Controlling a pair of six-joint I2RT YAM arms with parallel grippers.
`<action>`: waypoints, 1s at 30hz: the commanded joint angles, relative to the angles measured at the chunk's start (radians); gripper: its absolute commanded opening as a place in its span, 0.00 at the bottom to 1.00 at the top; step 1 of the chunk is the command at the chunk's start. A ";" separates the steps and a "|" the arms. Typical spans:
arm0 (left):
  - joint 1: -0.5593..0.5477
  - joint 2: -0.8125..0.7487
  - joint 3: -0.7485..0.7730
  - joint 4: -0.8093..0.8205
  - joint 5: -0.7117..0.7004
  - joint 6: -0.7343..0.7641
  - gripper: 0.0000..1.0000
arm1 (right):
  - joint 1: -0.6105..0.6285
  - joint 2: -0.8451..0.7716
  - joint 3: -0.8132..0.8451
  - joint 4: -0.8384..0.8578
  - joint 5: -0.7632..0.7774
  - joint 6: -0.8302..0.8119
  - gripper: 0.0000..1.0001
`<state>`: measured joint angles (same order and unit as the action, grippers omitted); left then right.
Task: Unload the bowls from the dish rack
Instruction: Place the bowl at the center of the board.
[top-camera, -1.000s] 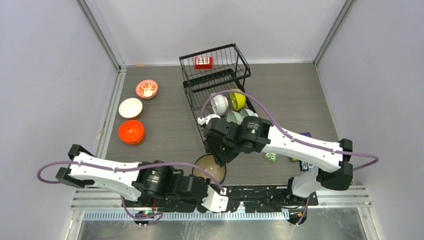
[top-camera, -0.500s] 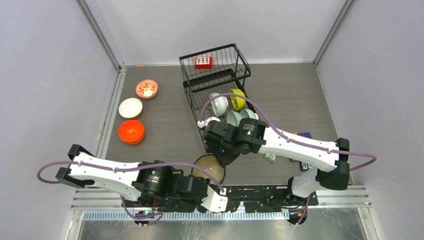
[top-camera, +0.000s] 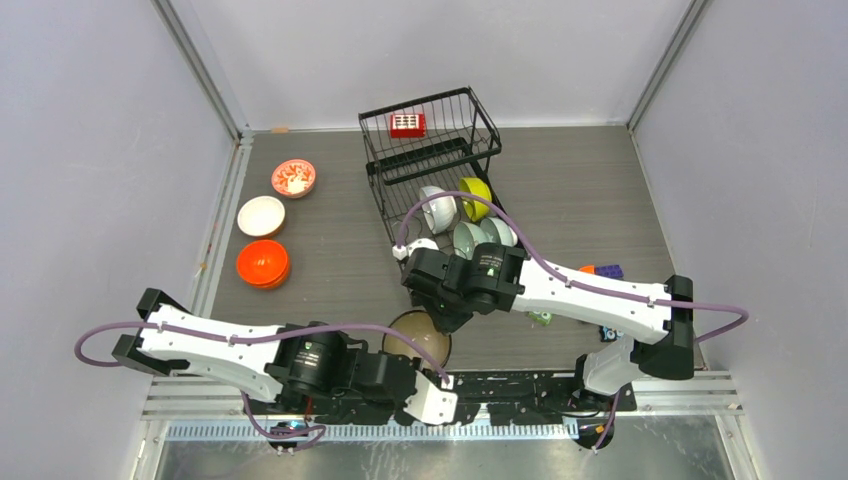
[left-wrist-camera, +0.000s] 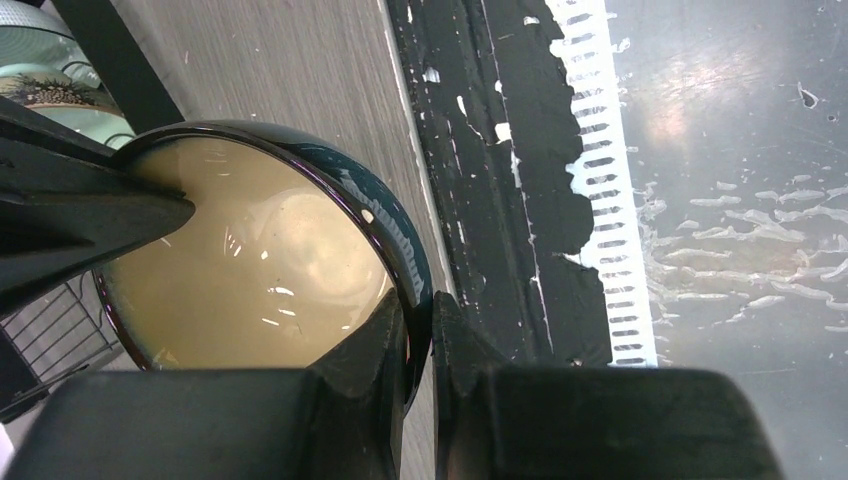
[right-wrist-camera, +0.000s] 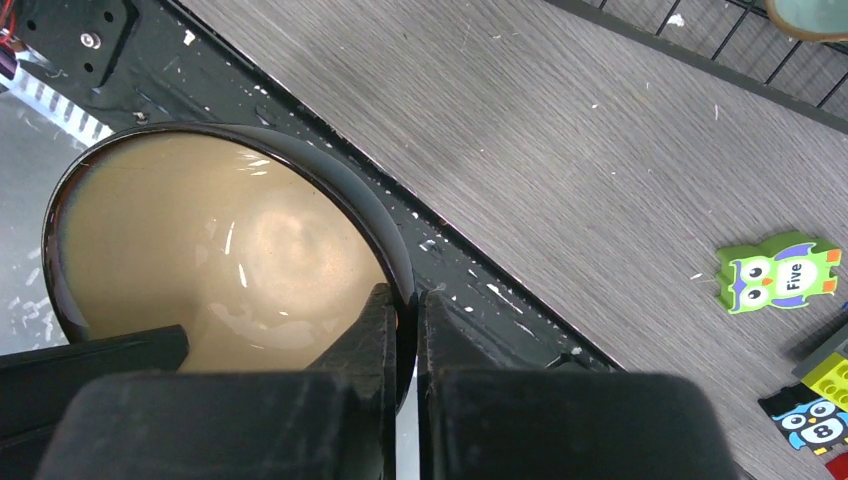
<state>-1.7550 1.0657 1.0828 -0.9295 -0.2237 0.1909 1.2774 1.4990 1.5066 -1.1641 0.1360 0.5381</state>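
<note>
A dark bowl with a tan inside (top-camera: 418, 338) hangs over the table's near edge, between the two arms. My left gripper (left-wrist-camera: 420, 305) is shut on its rim, one finger inside and one outside. My right gripper (right-wrist-camera: 405, 292) is shut on the rim of the same bowl (right-wrist-camera: 220, 250) from the other side. The black wire dish rack (top-camera: 430, 150) stands at the back middle. It holds a white bowl (top-camera: 437, 208), a lime-yellow bowl (top-camera: 476, 198) and pale mint bowls (top-camera: 470, 237). A red-patterned bowl (top-camera: 293, 178), a white bowl (top-camera: 261, 216) and an orange bowl (top-camera: 263, 263) sit on the table at the left.
A red tag (top-camera: 407, 124) sits in the rack's upper basket. Owl cards (right-wrist-camera: 780, 272) and toy blocks (top-camera: 600, 270) lie on the table at the right, under the right arm. The black mounting rail (left-wrist-camera: 500, 200) runs along the near edge below the bowl.
My right arm's wrist has shifted a little to the left and toward the near edge. The dark bowl has barely moved. The left arm has stayed in place.
</note>
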 joint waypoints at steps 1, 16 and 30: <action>-0.004 -0.030 0.046 0.054 -0.081 0.010 0.10 | 0.015 -0.015 0.010 -0.002 -0.002 0.002 0.01; -0.004 -0.251 -0.090 0.387 -0.355 -0.165 1.00 | 0.016 -0.200 -0.049 -0.067 0.329 0.087 0.01; -0.001 -0.327 -0.311 0.680 -0.690 -0.420 1.00 | -0.586 -0.481 -0.223 0.083 0.431 0.007 0.01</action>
<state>-1.7557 0.7204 0.8410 -0.4065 -0.7116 -0.1158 0.9287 1.0889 1.2823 -1.2400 0.5625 0.6075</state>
